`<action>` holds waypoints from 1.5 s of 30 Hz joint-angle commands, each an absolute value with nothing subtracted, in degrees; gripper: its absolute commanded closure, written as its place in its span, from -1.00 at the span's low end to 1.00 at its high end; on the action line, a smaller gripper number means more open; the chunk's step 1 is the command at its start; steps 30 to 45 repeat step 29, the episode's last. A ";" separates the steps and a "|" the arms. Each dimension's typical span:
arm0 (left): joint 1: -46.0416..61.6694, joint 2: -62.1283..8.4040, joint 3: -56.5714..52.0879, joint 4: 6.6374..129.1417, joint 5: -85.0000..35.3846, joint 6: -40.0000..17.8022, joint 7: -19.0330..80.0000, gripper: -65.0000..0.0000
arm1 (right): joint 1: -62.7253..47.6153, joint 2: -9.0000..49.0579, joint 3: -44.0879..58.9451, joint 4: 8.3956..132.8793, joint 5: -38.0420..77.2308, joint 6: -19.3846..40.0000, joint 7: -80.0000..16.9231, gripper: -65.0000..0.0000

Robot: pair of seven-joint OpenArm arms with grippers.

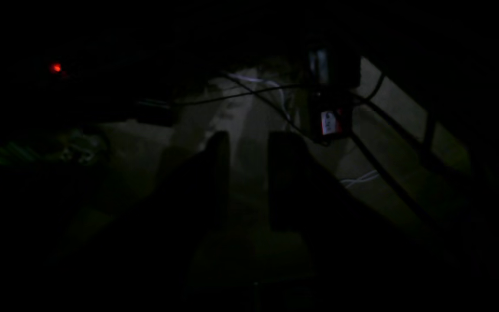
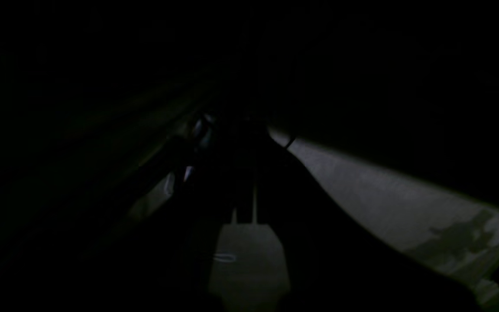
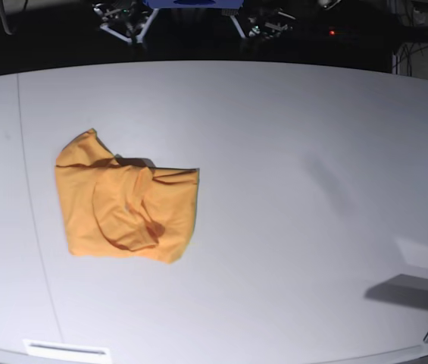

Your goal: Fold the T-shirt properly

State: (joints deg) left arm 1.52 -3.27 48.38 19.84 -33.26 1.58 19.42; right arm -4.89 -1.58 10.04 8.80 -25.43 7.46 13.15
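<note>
Presently the T-shirt (image 3: 125,202) lies crumpled on the bench (image 3: 289,152), long axis sideways, nearer the right arm. Left jaws (image 1: 248,177) part open, empty; right jaws (image 2: 245,208) shut, empty.

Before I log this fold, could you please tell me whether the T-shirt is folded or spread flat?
Folded, though roughly: the T-shirt lies as a compact, wrinkled bundle on the table, with layers overlapping and uneven edges.

Both wrist views nearly black and murky, base view bright, evenly lit, soft shadows, edges curved
</note>
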 commanded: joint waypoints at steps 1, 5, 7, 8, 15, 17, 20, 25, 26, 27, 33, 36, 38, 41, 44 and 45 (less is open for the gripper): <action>1.19 -2.86 48.40 20.26 -33.19 1.54 19.12 0.54 | -4.53 -1.63 10.24 8.66 -25.36 7.43 13.76 0.98; 0.57 -2.86 48.40 20.26 -33.19 1.54 19.12 0.54 | -4.09 -1.27 10.24 7.78 -25.36 7.43 13.76 0.97; 0.48 -2.77 48.40 20.35 -33.10 1.54 19.12 0.54 | -4.09 -1.19 10.24 7.43 -25.36 7.43 13.76 0.97; 0.48 -2.68 48.48 20.53 -33.10 1.54 19.12 0.54 | -4.09 -1.19 10.24 7.43 -25.36 7.43 13.76 0.97; 0.92 -0.92 48.57 20.18 -32.92 1.54 19.21 0.54 | -4.09 -1.10 10.24 7.43 -25.36 7.43 13.76 0.97; 1.10 -0.84 48.92 20.18 -32.92 1.54 19.21 0.54 | -4.09 -1.10 10.24 7.43 -25.36 7.43 13.76 0.97; 1.19 -0.84 48.92 20.18 -33.01 1.54 19.38 0.54 | -4.09 -1.10 10.24 7.43 -25.36 7.43 13.76 0.97; 1.19 -1.10 48.57 20.18 -32.92 1.54 19.30 0.54 | -3.30 -1.19 10.24 7.43 -25.36 7.43 13.76 0.97; 1.19 -1.19 48.57 20.18 -32.92 1.54 19.21 0.54 | -3.30 -1.27 10.24 7.43 -25.36 7.43 13.76 0.97; 1.19 -1.19 48.57 20.18 -32.92 1.54 19.21 0.54 | -3.30 -1.27 10.24 7.43 -25.36 7.43 13.76 0.97; 1.10 -1.19 48.57 20.18 -32.92 1.54 19.21 0.54 | -2.95 -1.27 10.24 7.43 -25.36 7.43 13.76 0.97; 1.10 -1.19 48.57 20.18 -32.92 1.54 19.21 0.54 | -2.95 -1.27 10.24 7.43 -25.36 7.43 13.76 0.97; 1.10 -1.19 48.57 20.18 -32.92 1.54 19.21 0.54 | -2.95 -1.27 10.24 7.43 -25.36 7.43 13.76 0.97; 1.10 -1.19 48.57 20.18 -32.92 1.54 19.21 0.54 | -2.95 -1.27 10.24 7.43 -25.36 7.43 13.76 0.97; 1.10 -1.19 48.57 20.18 -32.92 1.54 19.21 0.54 | -2.95 -1.27 10.24 7.43 -25.36 7.43 13.76 0.97; 1.10 -1.19 48.57 20.18 -32.92 1.54 19.21 0.54 | -2.95 -1.27 10.24 7.43 -25.36 7.43 13.76 0.97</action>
